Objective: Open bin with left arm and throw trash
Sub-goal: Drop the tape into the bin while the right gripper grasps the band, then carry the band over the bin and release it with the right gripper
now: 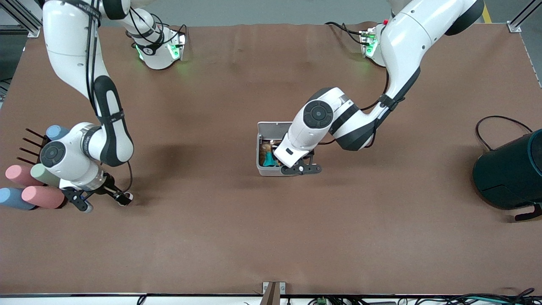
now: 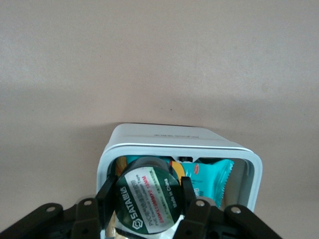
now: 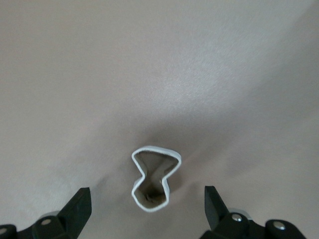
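Because the bin (image 1: 268, 170) at mid-table stands open, lid back, your left gripper (image 2: 144, 201) hangs over its mouth releasing the round tape roll (image 2: 148, 200) into it. Your right gripper (image 3: 147, 206), spread wide, straddles the white loop (image 3: 153, 178) by the pastel cylinders (image 1: 42, 197).

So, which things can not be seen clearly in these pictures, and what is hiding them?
- Bin contents, front view: the left gripper and its wrist cover most of the opening.
- Bin floor, left wrist view: the tape roll between the fingers blocks it, and the teal packet is partly covered.
- White loop, front view: almost hidden at the right gripper.
- Black packet: in no view.
- Teal cylinder: cut by the front view's edge.
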### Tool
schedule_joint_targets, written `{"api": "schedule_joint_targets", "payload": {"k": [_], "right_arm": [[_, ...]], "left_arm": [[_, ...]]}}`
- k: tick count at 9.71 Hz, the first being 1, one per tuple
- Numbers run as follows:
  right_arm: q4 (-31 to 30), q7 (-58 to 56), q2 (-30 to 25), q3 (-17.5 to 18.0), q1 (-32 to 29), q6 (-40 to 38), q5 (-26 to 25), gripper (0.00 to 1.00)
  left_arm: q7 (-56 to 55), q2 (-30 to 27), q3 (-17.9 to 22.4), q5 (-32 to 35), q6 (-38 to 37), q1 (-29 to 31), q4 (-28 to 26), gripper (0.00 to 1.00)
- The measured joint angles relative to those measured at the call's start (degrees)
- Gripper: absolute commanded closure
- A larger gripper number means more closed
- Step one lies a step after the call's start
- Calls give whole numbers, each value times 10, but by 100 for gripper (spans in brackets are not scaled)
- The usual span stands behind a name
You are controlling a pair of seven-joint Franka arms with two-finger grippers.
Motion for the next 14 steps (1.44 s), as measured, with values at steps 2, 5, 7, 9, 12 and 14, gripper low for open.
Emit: {"api": "schedule_joint_targets", "payload": {"k": [2,5,7,9,12,14], "right_arm": [[15,0,19,7,-8,1,10,24],[20,-13,23,8,-8,1,10,83],[19,-37,27,3,-9,-5,8,100],[22,-44,26,2,-12,-11,9,100],[81,42,22,16,18,-70,12,100],[162,219,2,16,87,-181,11,100]], "left_arm": [[-1,2,0,0,0,1,-1,0],[-1,1,1,1,0,10,2,0],[-1,-9,2,2,-26,26,17,0],[0,-46,2,2,-82,69,38,0],[67,-131,-13,2,-187,166,48,0],[132,-181,-15,-17,-244,201,51,0]]}}
